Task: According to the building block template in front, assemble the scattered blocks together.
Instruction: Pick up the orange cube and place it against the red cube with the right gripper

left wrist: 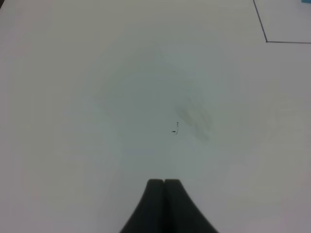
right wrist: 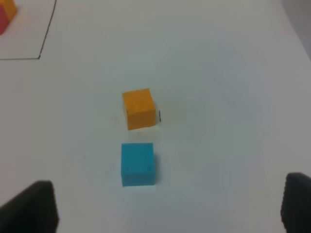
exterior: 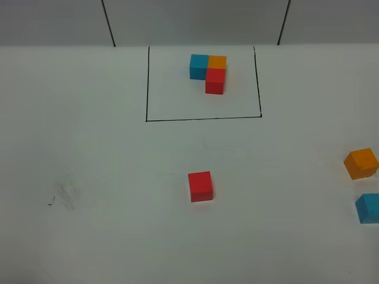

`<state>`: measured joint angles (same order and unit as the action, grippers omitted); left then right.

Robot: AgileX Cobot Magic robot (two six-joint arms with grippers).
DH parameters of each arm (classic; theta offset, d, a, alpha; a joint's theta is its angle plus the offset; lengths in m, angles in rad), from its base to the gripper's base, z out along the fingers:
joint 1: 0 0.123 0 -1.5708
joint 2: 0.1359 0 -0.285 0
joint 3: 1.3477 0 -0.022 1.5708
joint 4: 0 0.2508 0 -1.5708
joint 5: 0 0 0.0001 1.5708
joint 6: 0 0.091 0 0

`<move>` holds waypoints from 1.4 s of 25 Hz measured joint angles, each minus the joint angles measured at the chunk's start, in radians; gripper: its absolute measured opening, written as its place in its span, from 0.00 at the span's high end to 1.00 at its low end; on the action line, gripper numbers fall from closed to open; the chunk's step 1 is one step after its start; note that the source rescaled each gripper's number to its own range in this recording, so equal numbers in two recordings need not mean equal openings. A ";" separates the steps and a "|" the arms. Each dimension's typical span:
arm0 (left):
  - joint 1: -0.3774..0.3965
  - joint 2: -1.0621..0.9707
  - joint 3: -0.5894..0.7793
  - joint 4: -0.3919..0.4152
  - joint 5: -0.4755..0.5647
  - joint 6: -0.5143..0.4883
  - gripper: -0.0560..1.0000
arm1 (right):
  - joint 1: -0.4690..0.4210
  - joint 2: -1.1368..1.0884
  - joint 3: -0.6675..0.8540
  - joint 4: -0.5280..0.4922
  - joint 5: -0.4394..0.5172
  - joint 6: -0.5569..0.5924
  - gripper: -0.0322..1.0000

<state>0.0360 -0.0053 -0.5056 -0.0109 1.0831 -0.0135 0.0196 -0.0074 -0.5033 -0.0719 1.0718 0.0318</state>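
So the nearest loose cube [right wrist: 138,164] sits just ahead of the right tool [right wrist: 163,208], with the second loose cube [right wrist: 140,108] just beyond it, not touching. The third loose cube [exterior: 201,186] is well off to that tool's left, mid-worktop [exterior: 89,177]. The template [exterior: 208,72] sits farther out, inside the outlined rectangle [exterior: 203,119]. A smudge [left wrist: 194,119] lies ahead of the left tool [left wrist: 164,182].

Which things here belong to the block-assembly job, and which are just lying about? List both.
Job:
building block template
red block
orange block
blue block

Lying about:
grey smudge on the white table
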 joint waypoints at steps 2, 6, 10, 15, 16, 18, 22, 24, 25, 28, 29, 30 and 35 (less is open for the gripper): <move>0.000 0.000 0.000 0.000 0.000 0.000 0.94 | 0.000 0.000 0.000 0.000 0.000 0.000 0.04; 0.000 0.000 0.000 0.000 0.000 0.000 0.94 | 0.000 0.000 0.000 0.004 0.000 0.008 0.07; 0.000 0.000 0.000 0.000 0.000 0.000 0.94 | 0.000 0.000 0.000 0.009 0.000 0.035 0.04; 0.000 0.000 0.000 0.000 0.000 0.000 0.94 | 0.000 0.000 -0.009 0.010 0.000 0.044 0.04; 0.000 0.000 0.000 0.000 0.000 0.000 0.94 | 0.000 0.005 -0.017 0.010 -0.001 0.044 0.04; 0.000 0.000 0.000 0.000 0.000 0.000 0.94 | 0.000 0.036 -0.033 0.010 -0.005 0.044 0.04; 0.000 0.000 0.000 0.000 0.000 0.000 0.94 | 0.000 0.149 -0.075 0.010 -0.011 0.026 0.04; 0.000 0.000 0.000 0.000 0.000 0.000 0.94 | 0.000 0.218 -0.098 0.012 -0.034 0.001 0.04; 0.000 0.000 0.000 0.000 0.000 0.000 0.94 | 0.000 0.258 -0.109 0.014 -0.049 -0.010 0.04; 0.000 0.000 0.000 -0.001 0.000 0.000 0.94 | 0.000 0.379 -0.131 0.033 -0.118 -0.032 0.04; 0.000 0.000 0.000 -0.001 0.000 0.000 0.94 | 0.000 0.423 -0.137 0.048 -0.136 -0.041 0.04; 0.000 0.000 0.000 -0.001 0.000 0.000 0.94 | 0.000 0.468 -0.141 0.062 -0.160 -0.054 0.04; 0.000 0.000 0.000 -0.002 0.000 0.000 0.94 | 0.000 0.677 -0.152 0.141 -0.282 -0.131 0.04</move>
<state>0.0360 -0.0053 -0.5056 -0.0133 1.0831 -0.0135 0.0196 0.6698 -0.6554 0.0694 0.7896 -0.0988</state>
